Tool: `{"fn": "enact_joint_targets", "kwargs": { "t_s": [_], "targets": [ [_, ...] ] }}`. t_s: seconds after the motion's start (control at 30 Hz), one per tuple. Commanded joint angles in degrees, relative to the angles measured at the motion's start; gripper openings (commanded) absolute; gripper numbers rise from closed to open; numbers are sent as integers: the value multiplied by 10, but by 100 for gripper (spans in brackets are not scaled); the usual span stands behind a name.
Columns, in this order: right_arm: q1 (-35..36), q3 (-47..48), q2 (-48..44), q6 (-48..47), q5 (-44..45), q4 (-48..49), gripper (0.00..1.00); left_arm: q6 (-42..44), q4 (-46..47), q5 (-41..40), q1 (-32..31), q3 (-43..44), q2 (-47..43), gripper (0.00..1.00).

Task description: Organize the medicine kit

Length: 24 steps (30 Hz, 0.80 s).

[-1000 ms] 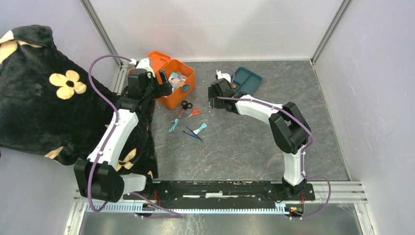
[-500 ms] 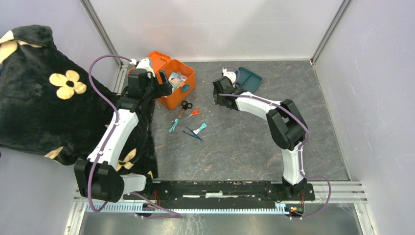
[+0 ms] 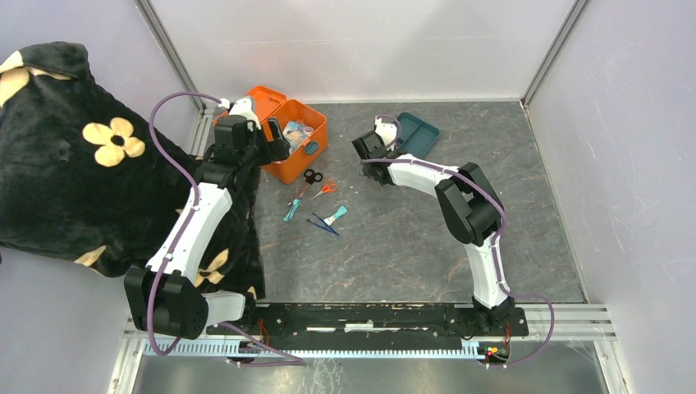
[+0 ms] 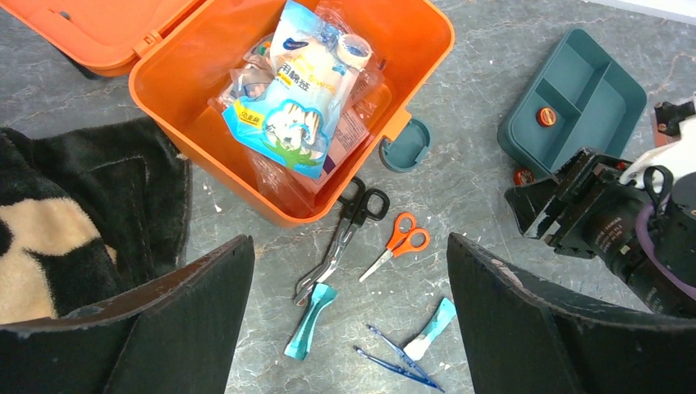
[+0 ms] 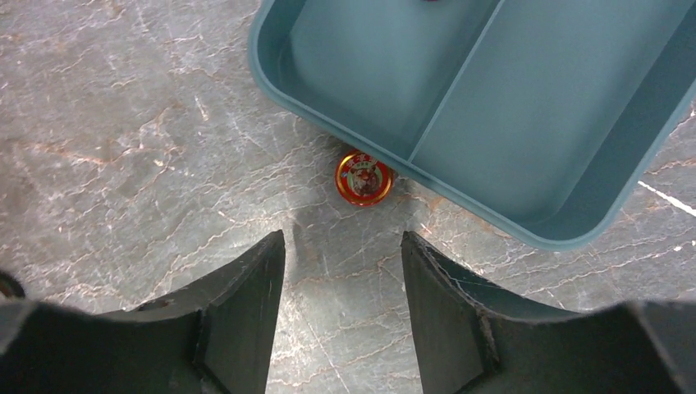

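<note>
The orange medicine kit [image 3: 286, 167] stands open at the back left, lid [image 3: 264, 100] flung back. In the left wrist view it holds plastic packets [image 4: 299, 90]. My left gripper [image 3: 275, 138] hovers over it, open and empty [image 4: 349, 246]. My right gripper [image 3: 371, 156] is open and empty [image 5: 342, 238], low over the table beside the teal tray [image 5: 492, 107]. A small red and gold tin [image 5: 364, 178] lies against the tray's near wall, just ahead of the fingers. Another tin [image 4: 546, 116] sits in the tray [image 4: 574, 107].
Black scissors [image 4: 345, 234], orange scissors [image 4: 398, 242], two teal pieces [image 4: 310, 320] [image 4: 431, 328] and blue tweezers [image 4: 398, 361] lie in front of the kit. A black flowered blanket [image 3: 74, 156] covers the left side. Walls close the back and sides.
My right gripper has moved down and a little right, closer to the teal tray, and stayed open. The left arm has not moved.
</note>
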Motion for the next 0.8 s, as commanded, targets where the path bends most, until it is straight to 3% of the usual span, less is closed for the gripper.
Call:
{"fn": "enact_joint_targets", "kwargs": {
  "t_s": [0.0, 0.57, 0.77],
  "targets": [
    [1, 25, 13, 26, 54, -2, 59, -5, 19, 14, -6, 9, -18, 92],
    [-4, 52, 52, 11, 89, -6, 49, -2, 17, 11, -11, 11, -22, 92],
    [-11, 50, 58, 10, 88, -5, 49, -2, 17, 10, -12, 11, -22, 92]
  ]
}}
